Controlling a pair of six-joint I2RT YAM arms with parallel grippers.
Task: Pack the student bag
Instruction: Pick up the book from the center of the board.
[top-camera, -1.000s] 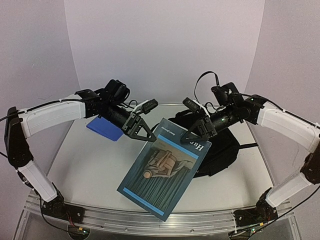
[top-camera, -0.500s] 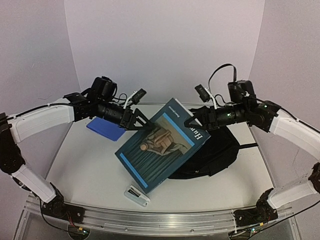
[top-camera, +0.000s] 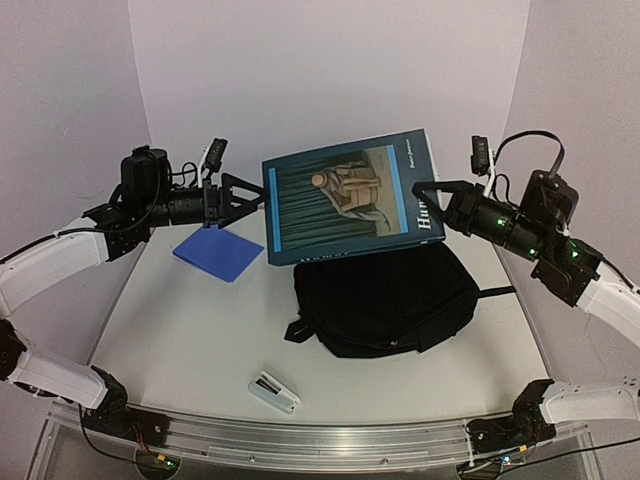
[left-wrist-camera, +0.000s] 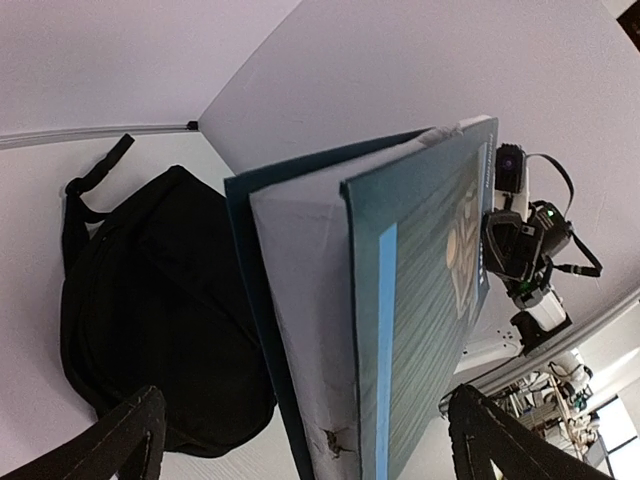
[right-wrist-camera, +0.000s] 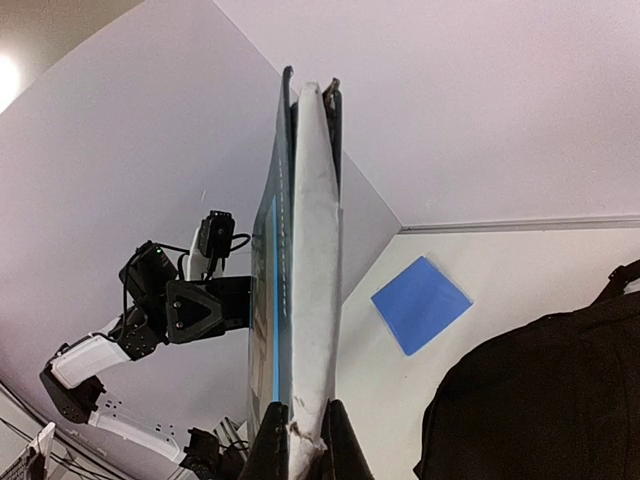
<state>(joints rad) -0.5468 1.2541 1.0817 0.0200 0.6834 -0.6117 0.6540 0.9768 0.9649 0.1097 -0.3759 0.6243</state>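
- Black right gripper (top-camera: 420, 188) is clamped narrow on the title-end edge of a teal book (top-camera: 340, 200), holding it aloft.
- Left gripper (top-camera: 250, 198) gapes wide at the book's opposite edge.
- The student bag (top-camera: 385, 300), soft, black, strapped, lies on the table (top-camera: 180, 330) beneath.

Top access blocked: book (top-camera: 345, 200) aloft over student bag (top-camera: 385, 300); bag's near side open; stapler (top-camera: 273, 391) at front.

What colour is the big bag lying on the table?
Black all over, the student bag; the top external view shows it best.
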